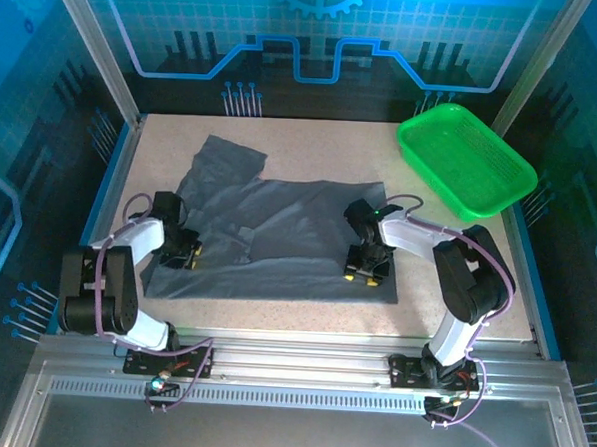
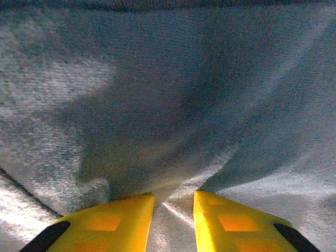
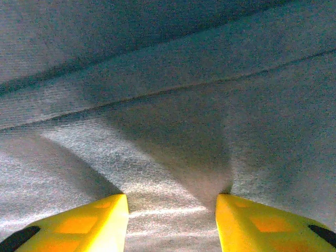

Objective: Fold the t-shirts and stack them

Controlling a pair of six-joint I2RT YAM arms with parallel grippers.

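**Top external.** The fingertips of both grippers are hard to make out, being masked by their own wrist housings. The left gripper [image 1: 184, 255] sits low on the near-left border of the t-shirt [image 1: 278, 232]. The right gripper [image 1: 366, 269] sits on the near-right part of it. The shirt is one plain dark slate-grey piece lying mostly flat in the middle of the table [image 1: 313, 144]. One sleeve sticks out toward the far left, and light wrinkles run across the body. The collar can't be picked out (cloth too uniform in tone). A green tray [image 1: 422, 155] stands at the far-right corner, apart from the shirt.

**Left wrist.** The cloth covers the whole background and its edges are cut off. The yellow fingers [image 2: 126, 220] of the left gripper [image 2: 174, 202] stand close together, with a raised ridge of grey fabric bunched in the narrow gap. Creases fan out from that spot. I read this as not yet clamped on the shirt.

**Right wrist.** Here too the background is all fabric, crossed by a long straight fold or seam line (which one is unclear). The right gripper [image 3: 172, 202] has its fingers [image 3: 252, 220] well apart. They are pressed down on the cloth, which lies loose across the gap, so nothing is clamped.
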